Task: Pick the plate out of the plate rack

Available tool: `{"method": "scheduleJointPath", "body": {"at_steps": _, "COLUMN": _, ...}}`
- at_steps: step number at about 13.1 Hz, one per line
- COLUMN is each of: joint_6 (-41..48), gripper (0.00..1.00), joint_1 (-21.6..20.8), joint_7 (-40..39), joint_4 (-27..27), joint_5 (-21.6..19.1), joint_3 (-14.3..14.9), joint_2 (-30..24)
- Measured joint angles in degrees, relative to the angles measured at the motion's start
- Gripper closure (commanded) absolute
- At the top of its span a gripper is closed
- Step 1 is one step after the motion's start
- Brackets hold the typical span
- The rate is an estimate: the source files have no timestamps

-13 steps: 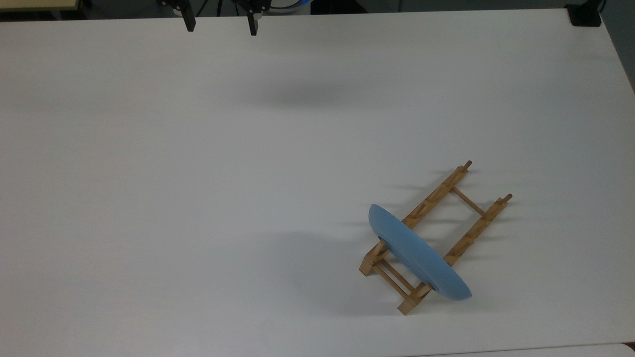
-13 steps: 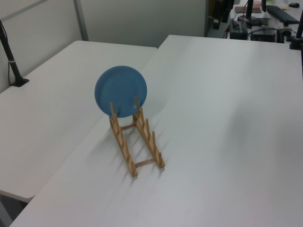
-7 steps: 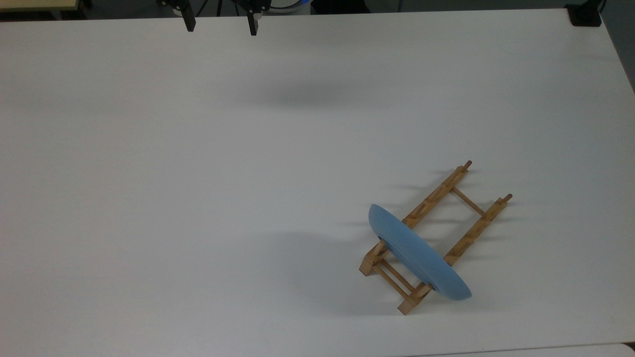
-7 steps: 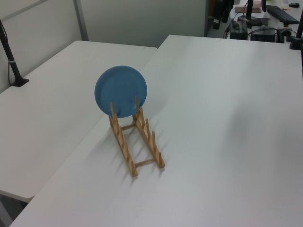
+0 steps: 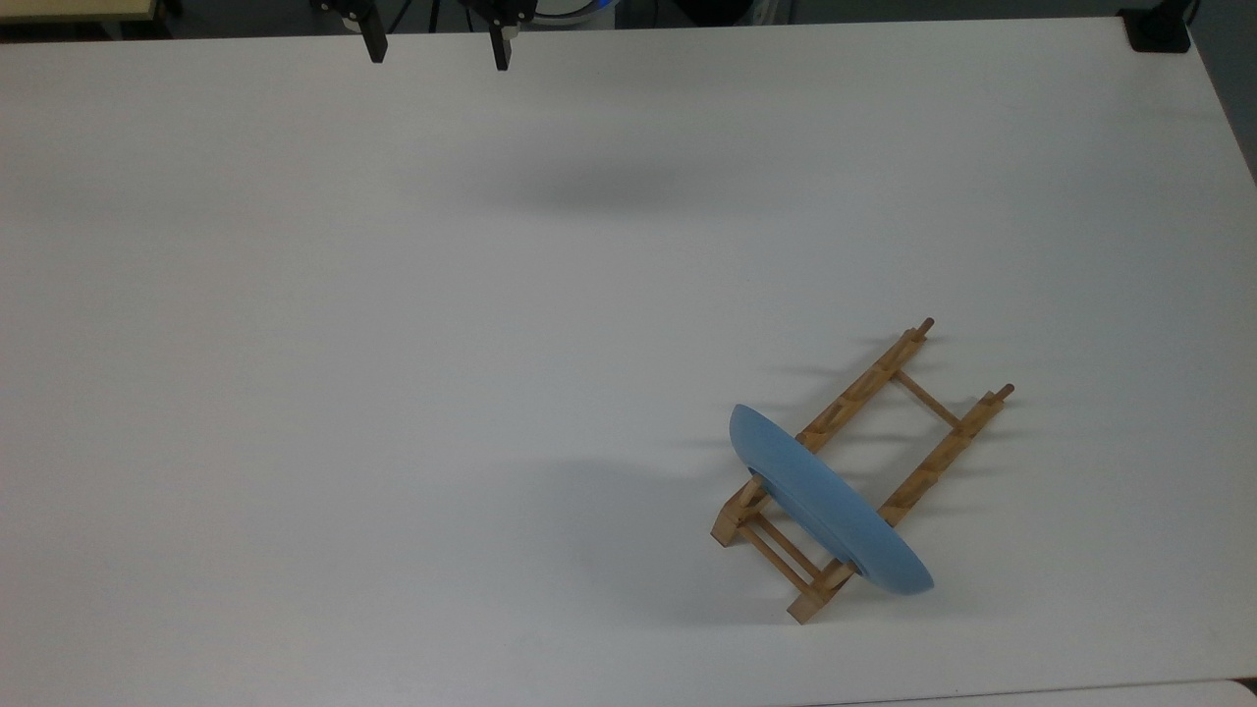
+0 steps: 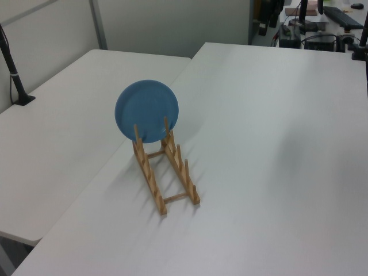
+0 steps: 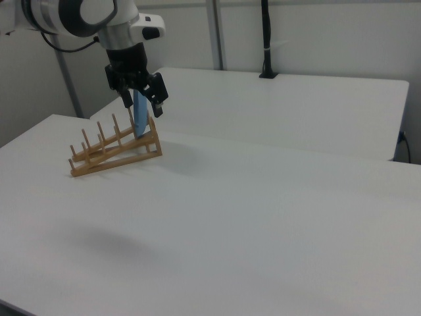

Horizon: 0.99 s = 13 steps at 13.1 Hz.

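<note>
- I see the gripper [image 5: 437,49] at the upper edge of the top view, its two dark fingers [image 5: 374,43] set wide apart with nothing between them.
- It hangs above the far edge of the white tabletop [image 5: 393,344], well apart from the plate [image 5: 825,501], which sits toward the top view's lower right.
- A soft shadow lies on the tabletop below the fingers in the top view.
- The plate stands on edge in the plate rack [image 5: 864,466], in the slot at the rack's end nearest the top view's bottom, leaning slightly.
- In the left view I see the round blue face of the plate [image 6: 146,110] upright behind the far pegs of the plate rack [image 6: 167,172]; the rest of the rack's pegs stand bare.
- In the right view the plate [image 7: 139,113] shows edge-on as a thin blue strip at the right end of the plate rack [image 7: 115,153].
- In the right view the gripper [image 7: 143,93] lines up with the plate, fingers [image 7: 158,104] spread; the top view tells me this is only overlap, and it is not touching the plate.
- A black post [image 7: 266,39] stands on the neighbouring table in the right view.
</note>
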<state>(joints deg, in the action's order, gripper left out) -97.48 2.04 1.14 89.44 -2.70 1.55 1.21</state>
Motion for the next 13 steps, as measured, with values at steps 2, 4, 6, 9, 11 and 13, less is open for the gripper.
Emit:
{"method": "scheduleJointPath", "body": {"at_steps": 2, "joint_6": 0.0, "gripper": 0.0, "joint_1": -0.01, "joint_7": -2.92, "joint_4": 0.0, "joint_5": 0.0, "joint_3": -0.04, "joint_2": 0.0}}
{"method": "scheduleJointPath", "body": {"at_steps": 4, "joint_6": 0.0, "gripper": 0.0, "joint_1": -0.01, "joint_7": -4.06, "joint_4": 0.04, "joint_5": 0.0, "joint_3": -0.04, "joint_2": 0.0}}
{"method": "scheduleJointPath", "body": {"at_steps": 6, "joint_6": 0.0, "gripper": 0.0, "joint_1": -0.01, "joint_7": -4.18, "joint_4": 0.19, "joint_5": 0.0, "joint_3": -0.05, "joint_2": 0.02}}
{"method": "scheduleJointPath", "body": {"at_steps": 9, "joint_6": -0.44, "gripper": 0.0, "joint_1": -0.09, "joint_7": -5.1, "joint_4": 0.89, "joint_5": 0.31, "joint_3": -1.55, "joint_2": 0.59}}
{"method": "scheduleJointPath", "body": {"at_steps": 11, "joint_6": -3.75, "gripper": 0.0, "joint_1": -0.13, "joint_7": -5.11, "joint_4": 0.95, "joint_5": 1.02, "joint_3": -2.79, "joint_2": 0.77}}
{"method": "scheduleJointPath", "body": {"at_steps": 13, "joint_6": -10.68, "gripper": 0.0, "joint_1": -0.19, "joint_7": -5.11, "joint_4": 1.09, "joint_5": 1.06, "joint_3": -3.81, "joint_2": 0.97}}
